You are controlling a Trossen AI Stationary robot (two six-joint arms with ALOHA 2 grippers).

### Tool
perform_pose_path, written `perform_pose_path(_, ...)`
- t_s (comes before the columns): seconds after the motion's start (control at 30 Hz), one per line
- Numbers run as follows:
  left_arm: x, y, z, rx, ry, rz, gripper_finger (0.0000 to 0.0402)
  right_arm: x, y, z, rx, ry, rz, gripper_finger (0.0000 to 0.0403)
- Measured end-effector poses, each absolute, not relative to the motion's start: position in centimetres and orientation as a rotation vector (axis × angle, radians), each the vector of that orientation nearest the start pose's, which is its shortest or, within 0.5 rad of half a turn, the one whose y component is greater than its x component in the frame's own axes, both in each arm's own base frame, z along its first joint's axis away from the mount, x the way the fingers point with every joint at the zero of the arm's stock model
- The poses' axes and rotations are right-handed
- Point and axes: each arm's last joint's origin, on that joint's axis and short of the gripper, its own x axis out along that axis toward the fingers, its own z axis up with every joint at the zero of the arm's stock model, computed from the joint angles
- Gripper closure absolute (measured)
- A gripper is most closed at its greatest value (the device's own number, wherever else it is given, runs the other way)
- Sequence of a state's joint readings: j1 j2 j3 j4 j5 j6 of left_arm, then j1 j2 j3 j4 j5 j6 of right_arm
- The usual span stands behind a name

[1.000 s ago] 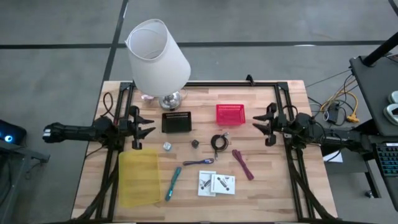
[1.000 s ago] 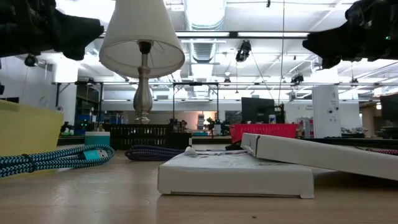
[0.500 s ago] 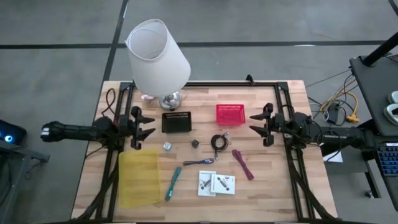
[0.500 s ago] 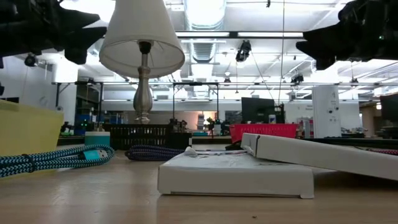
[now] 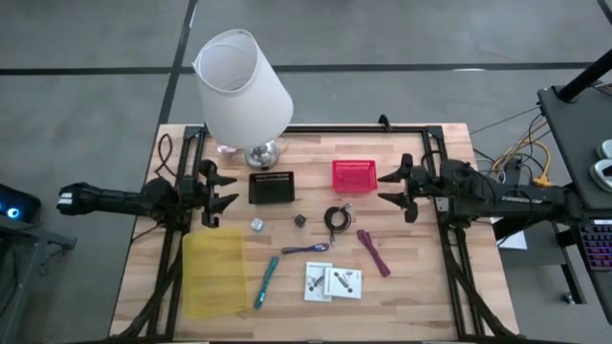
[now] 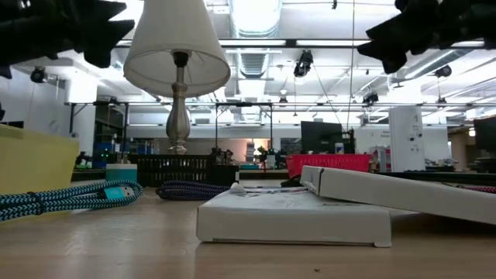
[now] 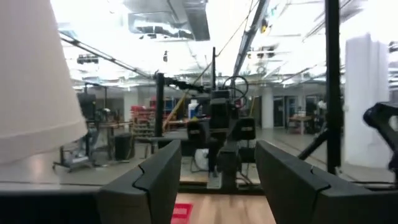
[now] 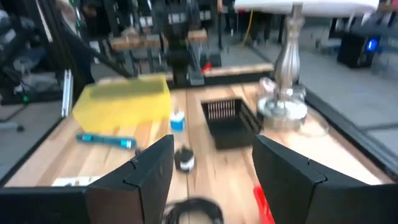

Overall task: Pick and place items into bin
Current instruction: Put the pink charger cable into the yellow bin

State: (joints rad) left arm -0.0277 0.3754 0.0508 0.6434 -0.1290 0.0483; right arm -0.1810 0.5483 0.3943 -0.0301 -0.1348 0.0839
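**Items spread on the table, both arms held above it**

The loose items lie in the middle and near part of the table (image 5: 402, 287): a bundled teal cable (image 5: 265, 282) by the yellow bin (image 5: 213, 273), a bundled purple cable (image 5: 305, 249) just right of it, two white packets (image 5: 333, 281) side by side nearer the front edge, a maroon strap (image 5: 374, 251) to their right, and a black coiled cable (image 5: 336, 218) behind the strap. Two tiny pieces, one silver (image 5: 257, 225) and one dark (image 5: 299, 220), sit left of the cable. Farther back stand a black basket (image 5: 272, 187) and a red basket (image 5: 354, 175), neither of which looks to hold anything, though the view is coarse. The white lamp (image 5: 244, 91) stands at the far left corner.

The left gripper (image 5: 222, 191) hangs over the left side of the table, just beside the black basket, its jaws spread. The right gripper (image 5: 394, 185) hangs just right of the red basket, jaws spread too, holding nothing.
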Motion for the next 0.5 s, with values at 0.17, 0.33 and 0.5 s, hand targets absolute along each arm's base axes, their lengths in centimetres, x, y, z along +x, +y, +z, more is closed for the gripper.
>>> perform_pose_path(0.17, 12.6, -0.2, 20.2, -0.035, -0.236, 0.029, 0.0212, 14.9, -2.3, 24.0, 0.203, 0.312, -0.074, 0.0200)
perform_pose_path(0.33, 13.7, -0.2, 18.6, -0.052, -0.119, 0.027, 0.0212, 15.8, -2.5, 23.8, 0.272, 0.363, -0.089, 0.0200)
perform_pose_path(0.5, 14.5, -0.2, 18.9, -0.041, -0.154, 0.027, 0.0212, 16.4, -2.6, 23.8, 0.378, 0.436, -0.119, 0.0200)
